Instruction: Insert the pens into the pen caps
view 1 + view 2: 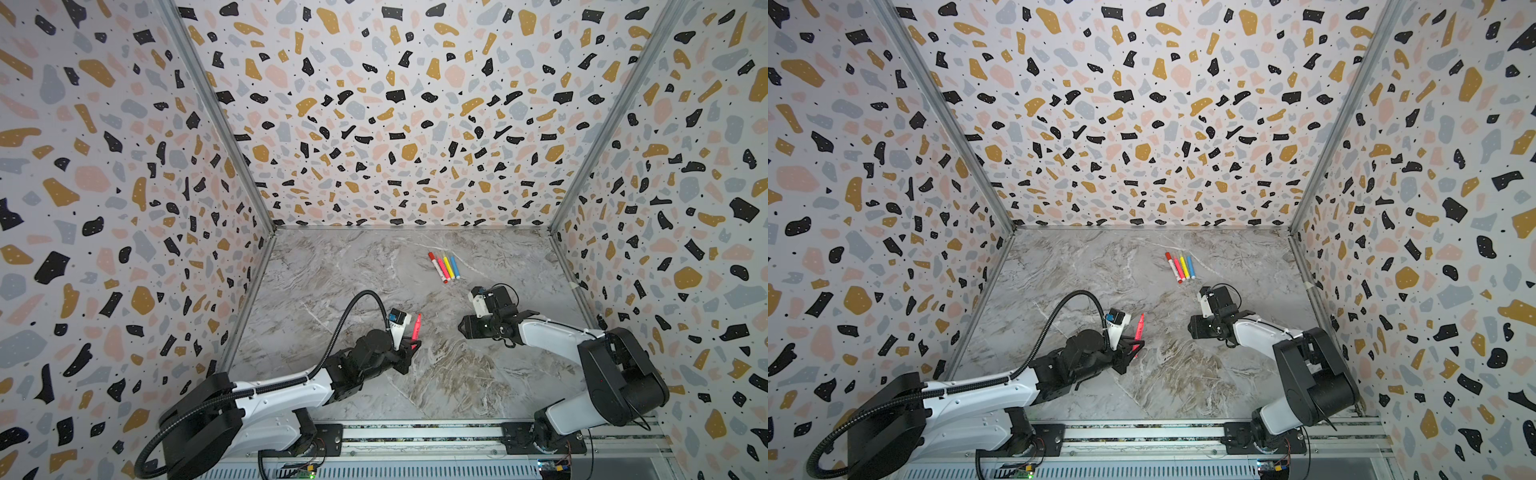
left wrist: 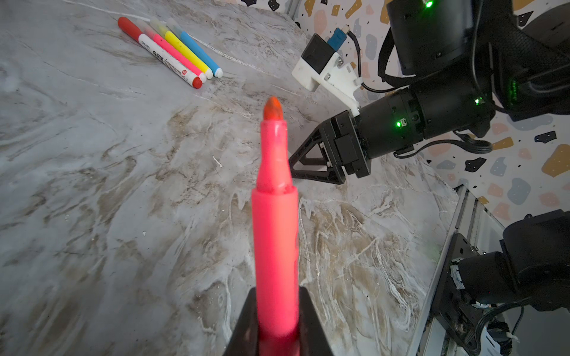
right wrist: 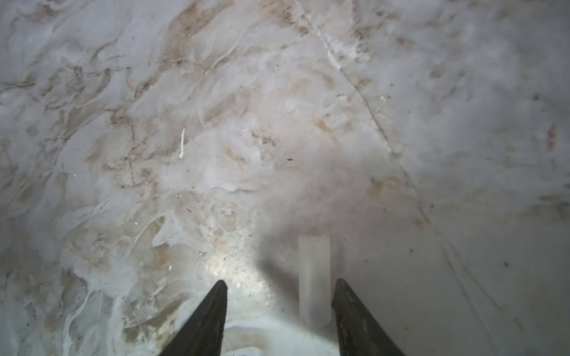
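My left gripper [image 1: 411, 347] [image 2: 277, 326] is shut on a neon pink pen [image 1: 417, 326] [image 2: 274, 215]. The pen points up and away, and its orange tip is bare. Four more pens [image 1: 444, 267] [image 2: 172, 49] lie side by side toward the back: white-bodied with a red cap [image 2: 126, 24], pink, yellow and blue. My right gripper [image 1: 461, 326] [image 3: 279, 283] hangs low over the table right of centre, jaws apart. In the right wrist view a pale translucent tube, seemingly a pen cap [image 3: 314, 271], lies between the fingers against one of them. A gap separates it from the other finger.
The marble tabletop [image 1: 374, 395] is boxed in by speckled walls on three sides. An aluminium rail [image 1: 415, 432] carrying both arm bases runs along the front. A black cable loop [image 1: 365, 297] arches over the left arm.
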Robot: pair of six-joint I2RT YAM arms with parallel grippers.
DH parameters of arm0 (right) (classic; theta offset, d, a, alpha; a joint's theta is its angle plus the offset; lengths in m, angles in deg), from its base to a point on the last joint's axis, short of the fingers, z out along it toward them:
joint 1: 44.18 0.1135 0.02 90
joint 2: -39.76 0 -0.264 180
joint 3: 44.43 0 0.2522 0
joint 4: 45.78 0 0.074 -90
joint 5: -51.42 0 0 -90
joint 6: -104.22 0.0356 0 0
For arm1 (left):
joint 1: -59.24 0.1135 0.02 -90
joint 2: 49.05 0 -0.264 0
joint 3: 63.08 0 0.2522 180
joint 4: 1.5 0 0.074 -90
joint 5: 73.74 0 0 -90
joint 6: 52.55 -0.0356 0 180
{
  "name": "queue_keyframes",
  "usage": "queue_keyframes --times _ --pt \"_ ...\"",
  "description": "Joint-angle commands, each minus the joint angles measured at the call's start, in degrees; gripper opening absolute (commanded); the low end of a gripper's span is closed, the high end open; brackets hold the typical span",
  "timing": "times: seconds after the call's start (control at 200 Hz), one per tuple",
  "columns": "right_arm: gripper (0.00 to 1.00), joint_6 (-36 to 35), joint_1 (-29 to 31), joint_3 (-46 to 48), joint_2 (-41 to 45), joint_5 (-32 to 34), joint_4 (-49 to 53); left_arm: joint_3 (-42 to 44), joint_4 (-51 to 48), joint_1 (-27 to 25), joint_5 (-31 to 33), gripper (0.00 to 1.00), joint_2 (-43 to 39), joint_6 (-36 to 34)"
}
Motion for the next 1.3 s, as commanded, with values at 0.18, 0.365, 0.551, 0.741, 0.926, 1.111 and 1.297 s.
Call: queue_keyframes --times 0.18,0.365,0.551,0.741,0.926,1.111,1.297 --pt "0.56 -0.2 0.7 -3.2 2.1 5.5 3.9 0.4 2.1 -0.2 0.7 0.01 -0.9 -0.1" --pt "0.54 -1.5 0.9 -7.2 0.1 8.8 7.7 0.4 1.6 -0.2 0.8 0.01 -0.5 -0.3" --pt "0.47 -1.5 2.8 -8.7 -2.5 10.0 8.8 0.2 1.5 -0.2 0.9 0.01 0.1 -0.6" --pt "0.42 -0.5 5.1 -9.6 -5.6 13.9 10.0 0.1 1.2 -0.2 1.0 0.01 0.2 -0.8" --pt "0.40 0.3 6.6 -9.7 -6.9 16.3 10.7 0.4 1.2 -0.2 1.3 0.01 0.1 -0.9" --pt "0.32 0.3 7.2 -9.8 -7.9 16.4 10.6 0.4 1.2 -0.2 1.2 0.01 0.0 -0.9" --pt "0.20 -0.4 7.2 -10.4 -8.2 16.6 11.3 0.4 0.8 -0.2 1.3 0.00 -0.5 -1.0"
